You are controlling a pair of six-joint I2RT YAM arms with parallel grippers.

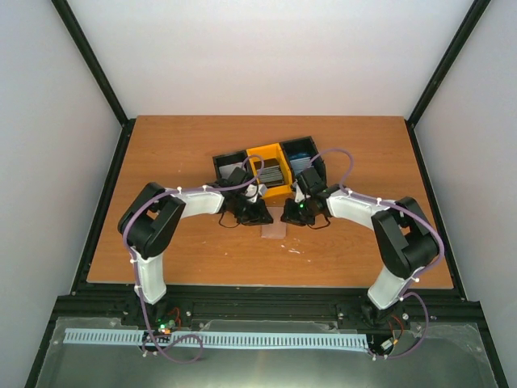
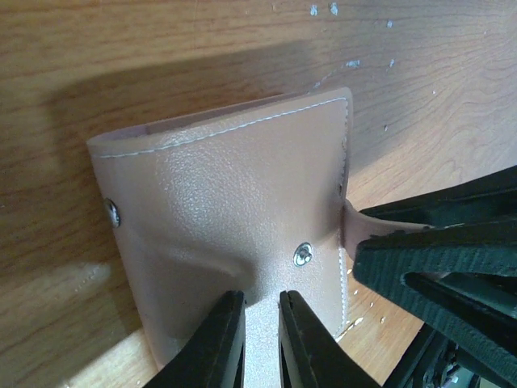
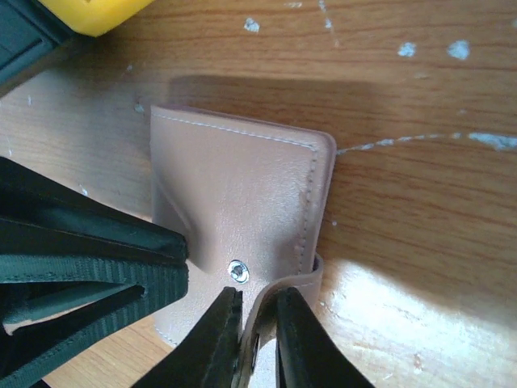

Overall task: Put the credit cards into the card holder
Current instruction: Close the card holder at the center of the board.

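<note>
A pale pink leather card holder [image 1: 273,227] lies closed on the wooden table between both grippers. It fills the left wrist view [image 2: 234,194] and the right wrist view [image 3: 242,186]. My left gripper [image 2: 262,327] is slightly open over the holder; it also shows in the top view [image 1: 257,212]. My right gripper [image 3: 257,327] is opening around the holder's snap strap [image 3: 295,287], which is off the silver snap [image 3: 237,271]; it also shows in the top view [image 1: 292,213]. Dark grey cards [image 1: 271,172] stand in the yellow bin and blue cards [image 1: 300,155] in the right black bin. White cards with red blotches are not visible.
Three bins stand in a row just behind the grippers: a black one [image 1: 227,161], a yellow one [image 1: 264,152] and a black one [image 1: 311,143]. The yellow bin's corner shows in the right wrist view [image 3: 97,12]. Black frame rails edge the table.
</note>
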